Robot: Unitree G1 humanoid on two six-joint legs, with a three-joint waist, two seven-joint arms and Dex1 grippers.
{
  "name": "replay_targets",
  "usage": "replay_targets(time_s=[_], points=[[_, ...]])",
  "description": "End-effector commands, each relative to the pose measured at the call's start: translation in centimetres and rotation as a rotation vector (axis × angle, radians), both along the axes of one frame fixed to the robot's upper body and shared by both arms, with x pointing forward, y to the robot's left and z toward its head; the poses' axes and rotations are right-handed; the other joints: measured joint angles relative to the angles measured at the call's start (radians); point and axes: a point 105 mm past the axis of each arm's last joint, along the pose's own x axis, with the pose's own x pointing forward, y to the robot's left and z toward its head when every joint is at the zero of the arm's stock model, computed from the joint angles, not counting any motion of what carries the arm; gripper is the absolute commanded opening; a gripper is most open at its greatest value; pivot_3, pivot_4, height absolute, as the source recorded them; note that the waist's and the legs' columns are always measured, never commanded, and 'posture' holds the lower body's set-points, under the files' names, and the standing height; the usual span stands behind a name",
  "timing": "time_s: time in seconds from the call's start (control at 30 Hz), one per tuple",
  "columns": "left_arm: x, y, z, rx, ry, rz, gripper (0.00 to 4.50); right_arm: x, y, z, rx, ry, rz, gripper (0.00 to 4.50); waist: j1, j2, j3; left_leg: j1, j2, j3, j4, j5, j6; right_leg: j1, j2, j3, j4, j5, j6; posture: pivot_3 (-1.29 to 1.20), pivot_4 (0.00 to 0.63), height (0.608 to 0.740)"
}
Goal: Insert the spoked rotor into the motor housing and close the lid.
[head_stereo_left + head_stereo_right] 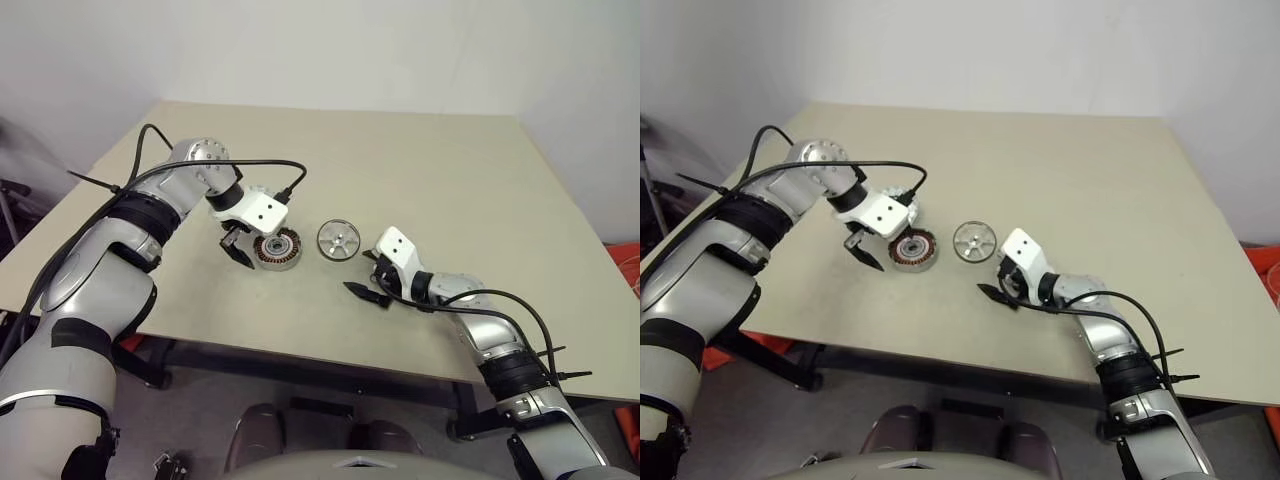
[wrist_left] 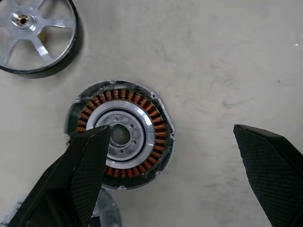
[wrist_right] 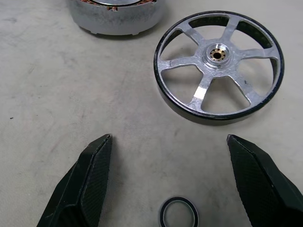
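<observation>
1. The motor housing (image 1: 277, 250) is seen standing on the table (image 1: 470, 180), towards the near edge and left of the middle, with its copper windings and silver hub facing up.
2. The spoked rotor (image 1: 338, 240) is seen lying flat just beside the housing on its right, apart from it, with nothing inserted yet.
3. A part of a silver disc (image 2: 106, 213), possibly the lid, is glimpsed in the left wrist view just beside the housing; it cannot be identified for certain.
4. A small black ring (image 3: 178, 211) is seen on the table between the right fingers, nearer than the rotor.
5. The left gripper (image 1: 243, 247) is held over the housing's left side, pointing steeply down, its jaws spread wide and holding nothing; one finger (image 2: 85, 165) is seen across the housing's rim.
6. The right gripper (image 1: 368, 283) is held low near the rotor, jaws likewise spread wide and empty.
7. The step in hand is judged to be steadying the housing while the rotor is picked up.
8. The rotor is best gripped across its dark rim, not by a spoke, and kept level so that its hub can be lowered squarely onto the housing's hub.
9. The black ring should not be swept along when the jaws are closed.
10. Wide open room is left towards the far and right edges; the near edge is close, so parts should not be nudged that way.
</observation>
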Motion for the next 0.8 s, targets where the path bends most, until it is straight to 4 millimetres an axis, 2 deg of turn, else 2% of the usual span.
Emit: replay_targets(time_s=[0.03,0.17,0.27,0.43,0.6,0.8], points=[[0.7,0.2,0.2,0.031,-0.038,0.002,4.39,0.3,0.1,1.8,0.021,-0.059,0.008,4.37,0.002,0.000,0.000,0.000,0.000,0.000,0.000,0.000,0.000,0.000,0.000,0.000,0.000,0.000,0.000,0.00,0.000,0.740],[1.6,0.0,-0.7,0.037,-0.074,0.046,4.39,0.4,0.3,1.8,0.024,-0.060,0.007,4.37,0.005,0.000,0.000,0.000,0.000,0.000,0.001,0.001,-0.002,0.001,0.000,0.000,0.000,0.000,0.000,0.00,0.000,0.740],[2.1,0.6,-1.7,0.090,-0.120,0.045,4.39,0.5,0.4,1.9,0.030,-0.063,0.005,4.37,0.005,0.000,0.000,0.000,0.000,0.000,0.001,0.001,-0.002,0.001,0.000,0.000,0.000,0.000,0.000,0.00,0.000,0.740],[2.5,0.6,-2.0,0.094,-0.142,0.054,4.39,0.5,0.4,1.8,0.032,-0.063,0.006,4.37,0.009,-0.001,0.000,0.000,0.000,0.000,0.001,0.001,-0.002,0.000,0.000,0.000,-0.001,0.000,0.000,0.00,0.000,0.740],[2.2,0.8,-2.0,0.122,-0.129,0.012,4.39,0.6,0.5,1.8,0.031,-0.068,0.004,4.37,0.019,-0.001,0.000,0.000,0.000,0.000,0.001,0.001,-0.001,0.000,-0.001,0.000,0.000,0.000,0.000,0.00,0.000,0.740],[1.9,-0.2,-2.5,0.115,-0.116,-0.026,4.39,0.4,0.9,1.8,0.044,-0.075,0.004,4.37,0.026,-0.001,0.000,0.000,-0.001,0.000,0.001,0.001,-0.001,0.001,-0.001,0.000,0.000,0.000,0.000,0.00,0.000,0.740]])
